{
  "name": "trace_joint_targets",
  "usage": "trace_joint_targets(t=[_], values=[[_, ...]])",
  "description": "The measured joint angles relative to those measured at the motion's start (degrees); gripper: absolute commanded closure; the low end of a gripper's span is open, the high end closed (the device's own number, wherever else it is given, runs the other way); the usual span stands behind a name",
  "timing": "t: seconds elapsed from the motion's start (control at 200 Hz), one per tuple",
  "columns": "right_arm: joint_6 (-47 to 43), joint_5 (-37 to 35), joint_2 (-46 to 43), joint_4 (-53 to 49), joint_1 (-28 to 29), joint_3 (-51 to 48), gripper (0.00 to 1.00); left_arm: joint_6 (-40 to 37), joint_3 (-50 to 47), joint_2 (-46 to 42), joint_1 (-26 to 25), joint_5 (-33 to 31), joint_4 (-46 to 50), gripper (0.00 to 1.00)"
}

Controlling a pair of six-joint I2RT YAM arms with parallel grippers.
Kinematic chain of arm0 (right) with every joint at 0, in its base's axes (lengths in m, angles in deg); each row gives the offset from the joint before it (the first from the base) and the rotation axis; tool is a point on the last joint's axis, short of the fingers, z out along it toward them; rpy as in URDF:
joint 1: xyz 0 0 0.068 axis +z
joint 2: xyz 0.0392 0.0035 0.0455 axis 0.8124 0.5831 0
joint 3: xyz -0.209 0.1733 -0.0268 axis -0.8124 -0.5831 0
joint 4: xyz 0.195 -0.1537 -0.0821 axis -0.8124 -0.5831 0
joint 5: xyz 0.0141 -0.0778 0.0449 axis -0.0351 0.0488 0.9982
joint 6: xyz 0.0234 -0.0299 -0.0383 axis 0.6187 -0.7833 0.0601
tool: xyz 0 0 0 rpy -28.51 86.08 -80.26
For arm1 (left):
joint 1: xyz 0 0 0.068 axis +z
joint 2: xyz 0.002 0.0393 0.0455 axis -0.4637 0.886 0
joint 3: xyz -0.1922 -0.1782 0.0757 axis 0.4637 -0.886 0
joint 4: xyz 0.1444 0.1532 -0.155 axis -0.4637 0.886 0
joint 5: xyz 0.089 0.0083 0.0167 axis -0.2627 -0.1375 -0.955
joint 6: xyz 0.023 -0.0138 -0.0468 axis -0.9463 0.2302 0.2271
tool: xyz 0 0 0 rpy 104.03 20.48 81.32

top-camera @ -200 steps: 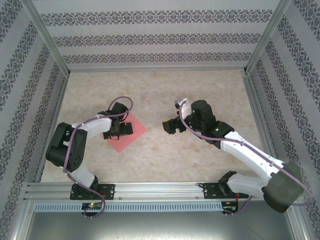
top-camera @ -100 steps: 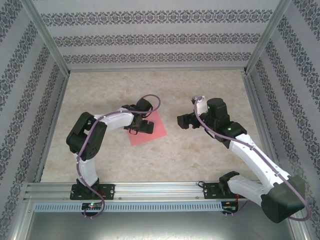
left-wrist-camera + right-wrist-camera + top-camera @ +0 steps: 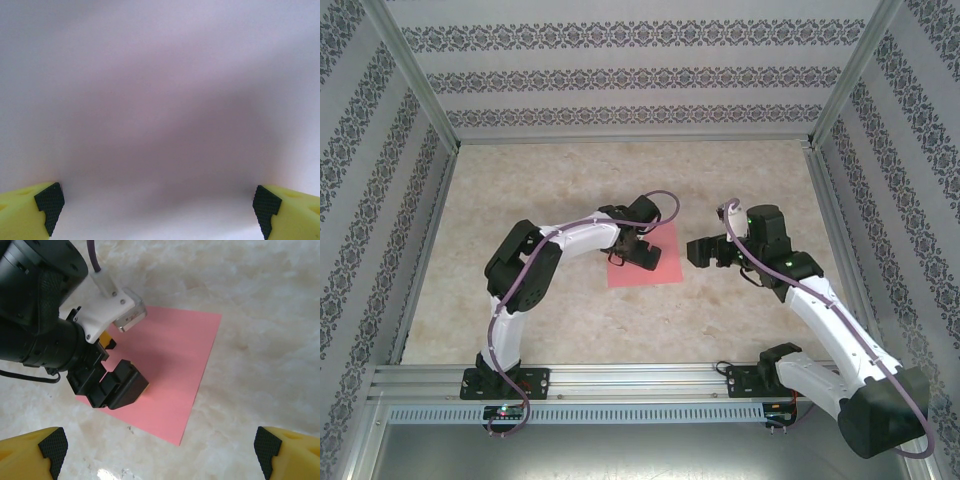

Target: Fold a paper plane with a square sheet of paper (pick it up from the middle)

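**While the sheet lies flat, both grippers stand wide open**

Where the marbled worktop (image 3: 520, 180) has its middle, the square sheet of paper (image 3: 662, 268) lies flat and unfolded. It is well clear of all four edges, and its sides are turned only slightly from theirs. From above, the left arm reaches in from the near-left corner and bends over the sheet, and the left gripper (image 3: 634, 255) points down onto the sheet's left half.

Seen from the right wrist, the pink-red sheet (image 3: 175, 355) shows all flat, with no crease or lifted corner. The left gripper (image 3: 124, 371) stands on it with yellow fingertips (image 3: 106, 341) down at the paper. Whether they press on the paper or hang just above it I cannot tell.

The left wrist camera sees a blurred pale pink surface very near. The two finger pads (image 3: 49, 204) sit far apart at the lower corners, so the left gripper (image 3: 157, 210) is spread wide and grips nothing.

The right gripper (image 3: 698, 252) hovers just beside the sheet's right edge, over bare worktop (image 3: 260, 300), facing the left one. In its own camera the right gripper (image 3: 159, 452) is fully parted, with nothing between its fingers.
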Motion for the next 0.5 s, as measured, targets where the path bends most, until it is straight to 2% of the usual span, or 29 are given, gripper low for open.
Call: trace_joint_targets(t=[0.32,0.5], values=[[4.6,0.3,-1.2,-0.9,0.2,-2.5,0.02,-0.7,0.8,-0.2,-0.3,3.1,0.0,0.00],[9.0,-3.5,-1.1,-1.0,3.3,-2.5,0.02,-0.7,0.0,-4.4,0.1,4.1,0.2,0.00]])
